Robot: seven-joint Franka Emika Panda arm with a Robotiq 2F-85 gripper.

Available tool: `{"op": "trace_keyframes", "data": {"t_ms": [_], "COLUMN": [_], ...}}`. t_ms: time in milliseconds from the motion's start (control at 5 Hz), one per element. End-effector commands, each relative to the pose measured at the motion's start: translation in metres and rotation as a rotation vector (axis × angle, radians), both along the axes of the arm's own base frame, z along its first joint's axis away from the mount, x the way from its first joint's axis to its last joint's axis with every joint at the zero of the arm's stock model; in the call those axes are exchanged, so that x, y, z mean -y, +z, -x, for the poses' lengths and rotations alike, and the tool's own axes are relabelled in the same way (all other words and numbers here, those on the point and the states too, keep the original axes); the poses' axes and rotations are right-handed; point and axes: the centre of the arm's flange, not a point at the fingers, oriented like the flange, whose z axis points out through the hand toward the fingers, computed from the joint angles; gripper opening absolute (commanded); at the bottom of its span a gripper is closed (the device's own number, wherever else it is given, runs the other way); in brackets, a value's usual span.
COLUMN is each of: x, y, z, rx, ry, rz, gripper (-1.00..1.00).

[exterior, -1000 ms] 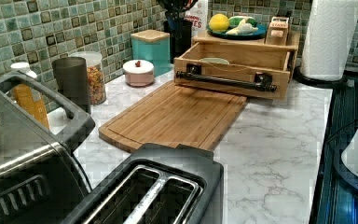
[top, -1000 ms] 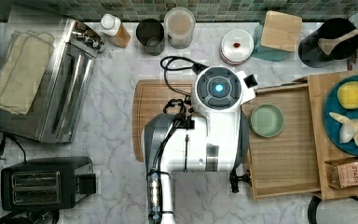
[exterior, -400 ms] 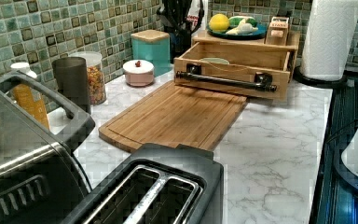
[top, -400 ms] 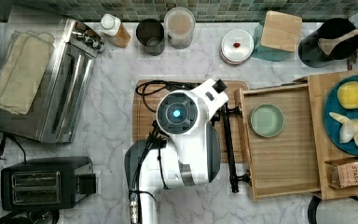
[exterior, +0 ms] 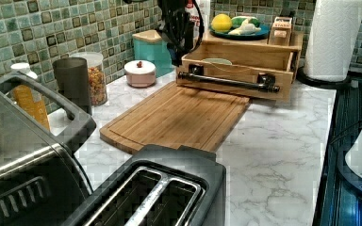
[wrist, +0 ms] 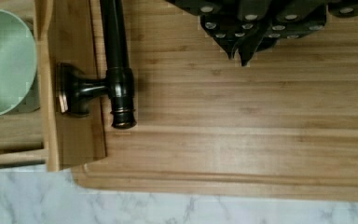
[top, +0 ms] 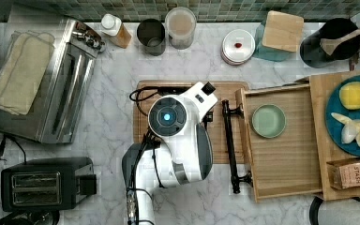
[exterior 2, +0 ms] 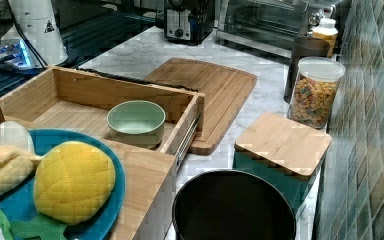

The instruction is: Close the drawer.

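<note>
Drawer: open, pulled out over the cutting board, green bowl inside. My claw: shifted off the bar handle, fingers together, empty. Push pending.

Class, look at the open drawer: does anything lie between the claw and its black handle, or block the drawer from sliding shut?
Nothing visible does. The claw hangs over bare cutting board beside the handle. Inside the drawer sits a green bowl, below the rim in the right view.
</note>
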Motion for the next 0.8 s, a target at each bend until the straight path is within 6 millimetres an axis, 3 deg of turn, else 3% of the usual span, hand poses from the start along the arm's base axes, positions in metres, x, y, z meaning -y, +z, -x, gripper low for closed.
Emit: {"op": "trace_keyframes", "data": {"t_ms": [200,400,800], "x": [0.000,0.011,0.030], "y": [-0.070,-0.090,-0.093], "z": [0.031,0.036,0.043], "rx": [-0.049,-0.063,-0.093], "ry": [0.079,0.087,0.146], "rz": [0.029,0.012,0.023], "gripper": [-1.00,-1.00,-1.00]}}
